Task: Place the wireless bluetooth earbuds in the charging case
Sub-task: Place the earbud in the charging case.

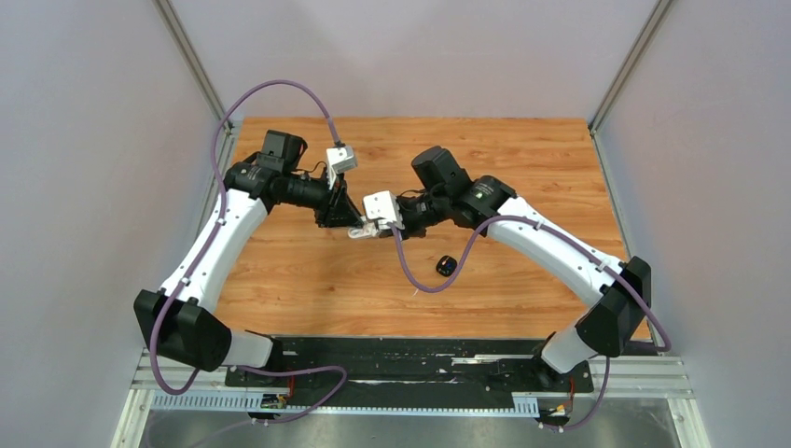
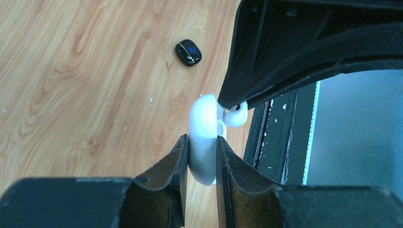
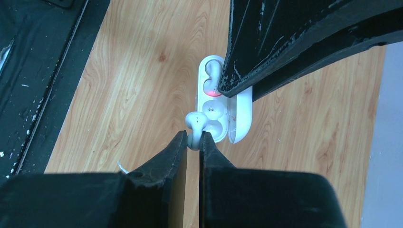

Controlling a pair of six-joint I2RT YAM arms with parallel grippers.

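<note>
My left gripper [image 2: 203,145] is shut on the white charging case [image 2: 202,137] and holds it above the table. The case [image 3: 223,107] is open, lid to the right. One white earbud [image 3: 212,78] sits in its far well, beside a red light. My right gripper [image 3: 193,137] is shut on a second white earbud [image 3: 196,124], held at the edge of the empty near well. That earbud also shows in the left wrist view [image 2: 236,115], against the case's side. In the top view both grippers meet at mid-table, left [image 1: 350,227] and right [image 1: 381,227].
A closed glossy black case [image 1: 447,266] lies on the wooden table [image 1: 308,280] near the right arm; it also shows in the left wrist view [image 2: 188,52]. The black mounting rail [image 1: 410,359] runs along the near edge. Grey walls enclose the table.
</note>
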